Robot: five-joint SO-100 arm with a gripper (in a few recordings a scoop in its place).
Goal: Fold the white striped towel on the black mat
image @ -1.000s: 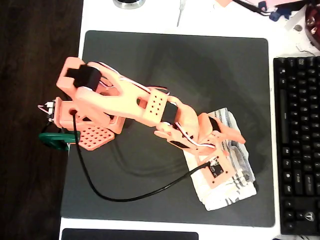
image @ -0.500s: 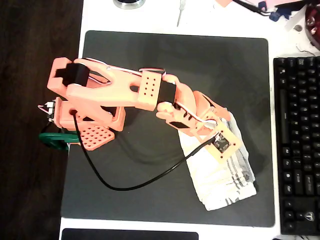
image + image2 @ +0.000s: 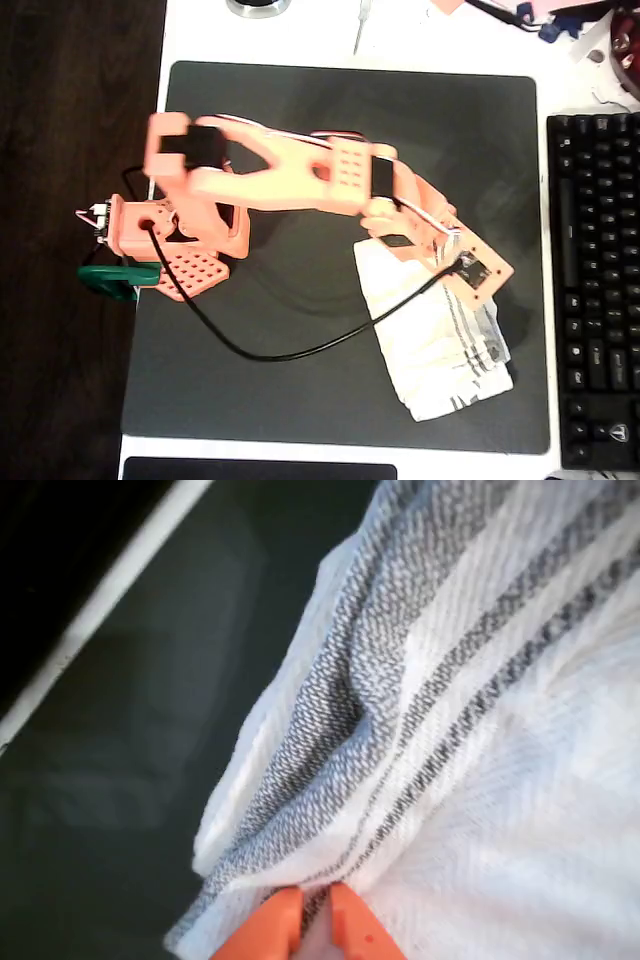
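The white striped towel (image 3: 440,345) lies bunched and folded over on the lower right part of the black mat (image 3: 300,130). My orange arm reaches from its base at the mat's left edge across to the towel's upper right end, where the gripper (image 3: 478,277) sits under the wrist camera board. In the wrist view the two orange fingertips (image 3: 275,932) stand almost together at the bottom edge. The gripper (image 3: 315,930) is shut on a fold of the towel (image 3: 470,730) beside its grey stripes. Dark mat (image 3: 110,780) shows to the left of the cloth.
A black keyboard (image 3: 598,280) lies along the mat's right side, close to the towel. The arm's black cable (image 3: 280,352) loops over the mat's middle. A green clamp (image 3: 110,282) holds the base at the left. Small items line the table's top edge.
The gripper has travelled from the towel's lower middle up and to the right, to its upper right end. The upper arm swung rightward with it. The towel lies much as before.
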